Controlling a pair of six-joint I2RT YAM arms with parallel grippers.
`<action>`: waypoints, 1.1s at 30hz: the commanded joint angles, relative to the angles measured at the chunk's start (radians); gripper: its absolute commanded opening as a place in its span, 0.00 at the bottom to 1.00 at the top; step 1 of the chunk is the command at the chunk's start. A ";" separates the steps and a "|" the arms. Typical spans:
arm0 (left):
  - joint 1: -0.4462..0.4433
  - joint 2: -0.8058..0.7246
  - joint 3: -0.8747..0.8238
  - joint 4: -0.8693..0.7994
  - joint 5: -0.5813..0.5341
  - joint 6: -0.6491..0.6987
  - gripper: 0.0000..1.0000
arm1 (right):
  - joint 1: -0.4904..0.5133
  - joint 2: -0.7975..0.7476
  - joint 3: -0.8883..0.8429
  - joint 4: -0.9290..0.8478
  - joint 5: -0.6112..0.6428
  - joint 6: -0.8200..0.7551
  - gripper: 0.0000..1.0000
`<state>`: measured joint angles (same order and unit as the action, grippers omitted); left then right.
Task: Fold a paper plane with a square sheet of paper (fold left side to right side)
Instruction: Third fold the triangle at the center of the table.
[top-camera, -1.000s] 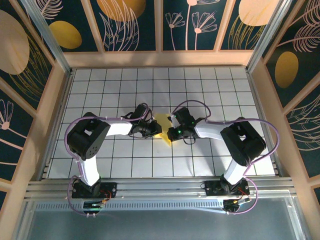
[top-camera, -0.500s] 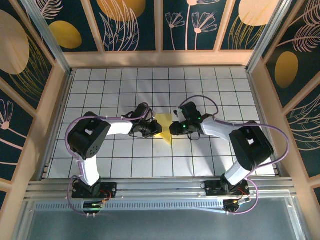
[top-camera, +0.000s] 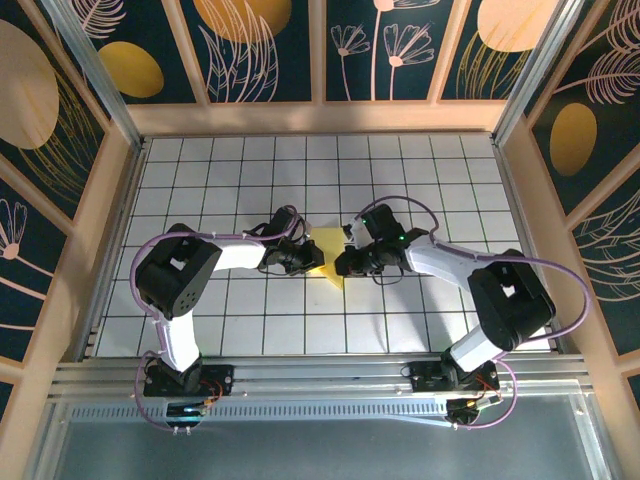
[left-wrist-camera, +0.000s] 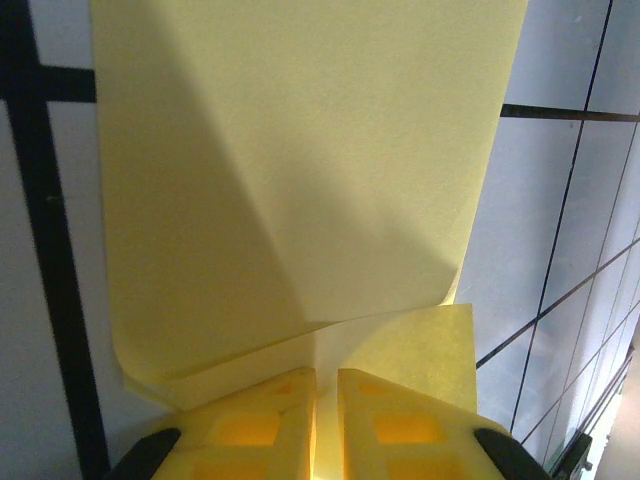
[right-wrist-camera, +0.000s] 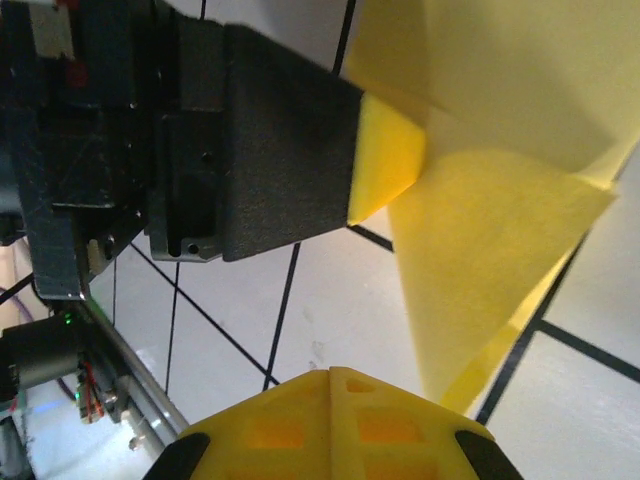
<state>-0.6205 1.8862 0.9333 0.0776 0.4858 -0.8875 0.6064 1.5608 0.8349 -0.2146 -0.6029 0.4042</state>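
Observation:
The square sheet of paper (top-camera: 328, 247) lies folded into a pale-yellow pointed shape in the middle of the table, between my two grippers. My left gripper (top-camera: 312, 263) presses on its left edge. In the left wrist view the folded sheet (left-wrist-camera: 300, 170) spreads away from the left gripper (left-wrist-camera: 326, 372), with the yellow pads slightly apart on it. My right gripper (top-camera: 343, 265) sits just right of the paper's lower tip. In the right wrist view that gripper (right-wrist-camera: 330, 372) is shut on nothing, and the paper's point (right-wrist-camera: 490, 260) lies up and to the right. The left finger's yellow pad (right-wrist-camera: 388, 160) touches the paper.
The table is a white tiled surface (top-camera: 250, 310) with black grid lines. Wooden walls (top-camera: 110, 210) stand on the left, right and far sides. An aluminium rail (top-camera: 320, 378) runs along the near edge by the arm bases.
My right gripper has drawn back off the paper, so more of the yellow sheet shows, and its elbow has swung to the right. The left gripper keeps its place.

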 joint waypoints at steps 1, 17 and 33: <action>-0.001 0.020 0.002 -0.061 -0.038 0.015 0.15 | 0.011 0.051 -0.002 0.012 -0.044 0.031 0.04; -0.001 0.022 0.002 -0.062 -0.036 0.016 0.14 | 0.015 0.142 0.007 -0.011 0.049 0.022 0.03; -0.002 0.020 0.004 -0.065 -0.038 0.015 0.15 | 0.014 0.171 0.017 -0.025 0.091 0.009 0.03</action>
<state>-0.6205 1.8862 0.9333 0.0772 0.4858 -0.8875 0.6117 1.7107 0.8349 -0.2176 -0.5388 0.4255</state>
